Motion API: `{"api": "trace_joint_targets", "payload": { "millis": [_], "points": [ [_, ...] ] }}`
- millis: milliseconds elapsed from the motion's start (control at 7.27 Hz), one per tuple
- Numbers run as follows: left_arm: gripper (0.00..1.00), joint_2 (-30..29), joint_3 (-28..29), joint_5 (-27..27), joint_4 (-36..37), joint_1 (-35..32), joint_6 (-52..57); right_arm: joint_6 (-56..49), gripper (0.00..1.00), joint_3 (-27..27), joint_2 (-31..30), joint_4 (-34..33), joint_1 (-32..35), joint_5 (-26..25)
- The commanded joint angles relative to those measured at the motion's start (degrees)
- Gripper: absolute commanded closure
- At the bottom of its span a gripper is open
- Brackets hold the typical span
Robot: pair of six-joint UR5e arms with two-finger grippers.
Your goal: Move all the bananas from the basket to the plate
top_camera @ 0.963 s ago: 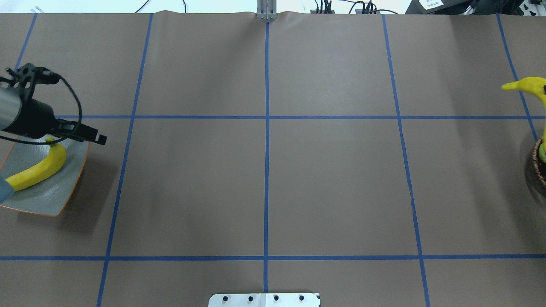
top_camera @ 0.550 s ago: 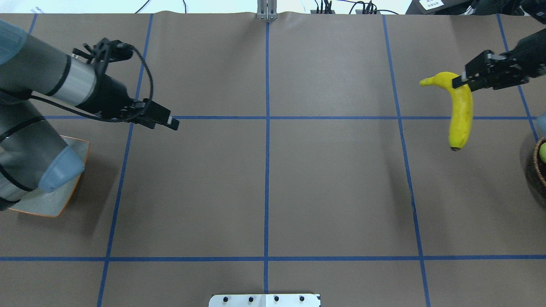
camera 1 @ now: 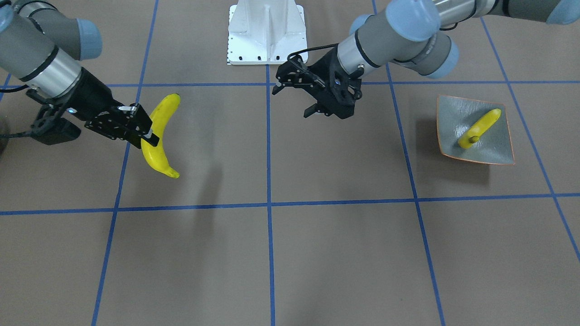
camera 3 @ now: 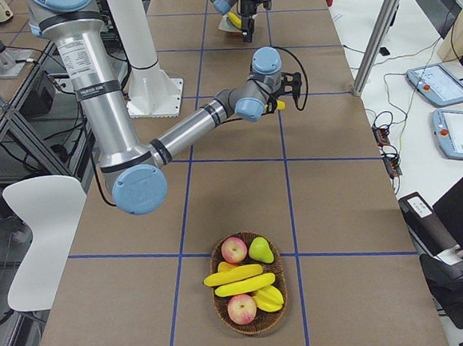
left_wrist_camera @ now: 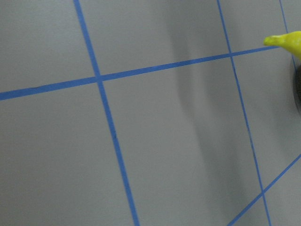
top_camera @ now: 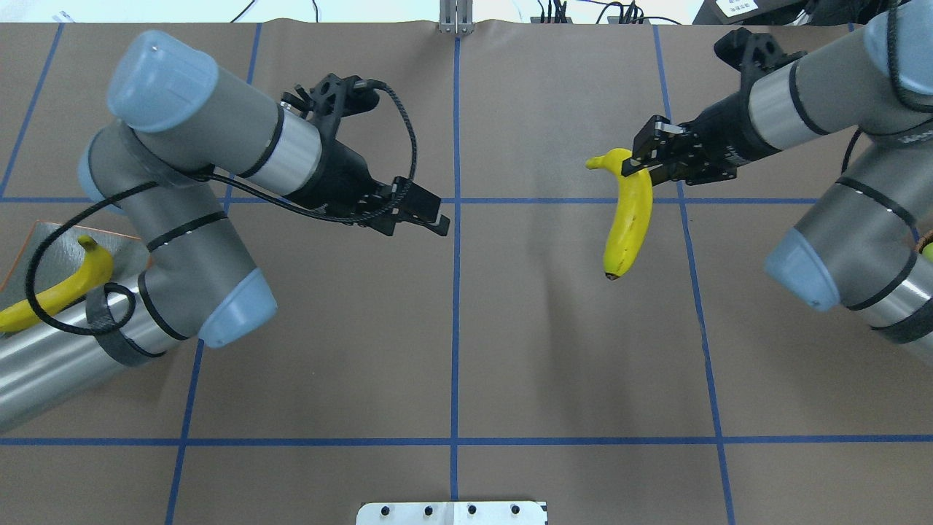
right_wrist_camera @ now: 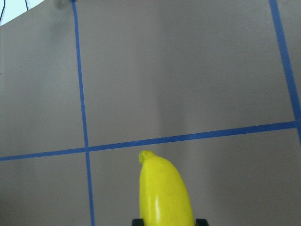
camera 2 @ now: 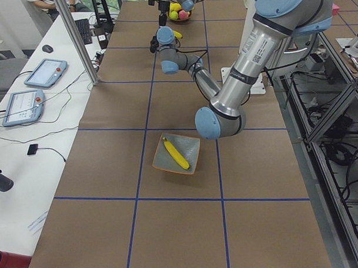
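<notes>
My right gripper [top_camera: 643, 162] is shut on a yellow banana [top_camera: 628, 219] near its stem and holds it hanging above the table, right of centre. It shows in the front view [camera 1: 159, 131] and the right wrist view [right_wrist_camera: 164, 188] too. My left gripper [top_camera: 436, 216] is open and empty, above the table's centre line, facing that banana. The square grey-green plate [camera 1: 496, 151] with an orange rim lies at the far left and holds one banana [camera 1: 480, 128]. Two more bananas [camera 3: 241, 275] lie in the wicker basket [camera 3: 256, 329].
The basket also holds two apples [camera 3: 234, 250], a green pear [camera 3: 259, 249] and another yellow fruit. In the overhead view my left arm's elbow covers part of the plate [top_camera: 44, 240]. The robot's white base [camera 1: 266, 31] stands at the table's near edge.
My left arm has swung from over the plate to the table's centre, empty. My right arm has carried the banana leftward, away from the basket, toward the centre.
</notes>
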Motion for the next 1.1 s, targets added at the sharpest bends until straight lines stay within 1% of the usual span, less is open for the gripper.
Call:
{"api": "trace_joint_targets", "payload": {
  "millis": [0, 138, 275, 413, 688, 963],
  "points": [
    [0.01, -3.0, 0.2, 5.3, 0.3, 5.3, -1.6, 4.8, 1.00, 0.0, 3.1, 0.0, -5.8, -5.6],
    [0.01, -4.2, 0.6, 5.3, 0.2, 6.5, -3.6, 6.1, 1.00, 0.7, 3.2, 0.0, -7.5, -7.8],
    [0.01, -5.6, 1.3, 5.3, 0.1, 7.0, -4.8, 6.3, 1.00, 1.3, 3.2, 0.0, -8.1, -8.3],
    [0.01, -6.2, 1.9, 5.5, 0.0, 7.2, -4.8, 6.4, 1.00, 2.0, 3.2, 0.0, -8.2, -8.4],
    [0.01, -9.1, 5.0, 6.9, -0.1, 7.3, -4.8, 6.4, 1.00, 2.2, 4.7, -0.1, -8.7, -8.3],
    [0.02, -9.2, 5.2, 6.9, -0.2, 7.3, -4.8, 5.9, 1.00, 2.5, 5.3, -0.1, -8.8, -8.0]
  ]
}}
